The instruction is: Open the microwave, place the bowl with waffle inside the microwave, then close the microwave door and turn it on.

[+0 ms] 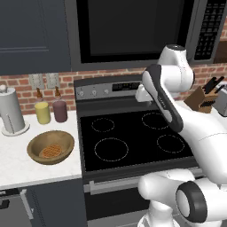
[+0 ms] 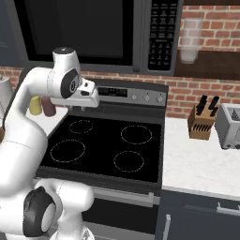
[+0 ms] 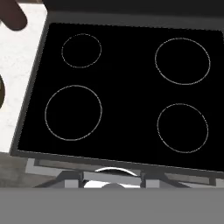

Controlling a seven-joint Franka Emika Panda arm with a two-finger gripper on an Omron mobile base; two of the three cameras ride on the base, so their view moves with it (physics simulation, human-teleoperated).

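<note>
The wide dark grey microwave (image 1: 133, 31) with its black glass window hangs above the black-topped stove (image 1: 133, 137), and its framed microwave door (image 2: 79, 30) sits flush against the body, closed. From the left base view, the round shallow brown wooden bowl (image 1: 50, 146) rests on the white table (image 1: 26, 170) at about 9 o'clock from the stove, with the small golden-orange grid-patterned waffle (image 1: 51, 151) lying inside it; behind the bowl stand a yellow jar (image 1: 43, 112) and a maroon jar (image 1: 60, 110), and a white paper-towel roll (image 1: 11, 116) at the far left. The right base view instead shows the black keypad strip (image 2: 161, 35) clearly, plus a wooden knife block (image 2: 201, 123) and a grey toaster (image 2: 230, 125) on the table at 3 o'clock from the stove. The white arm is folded over the stove with the hand pointing down. The hand view looks straight down onto the four burner rings (image 3: 74, 112); whether the tool's fingers stand apart or together I cannot tell, and nothing shows between them.
</note>
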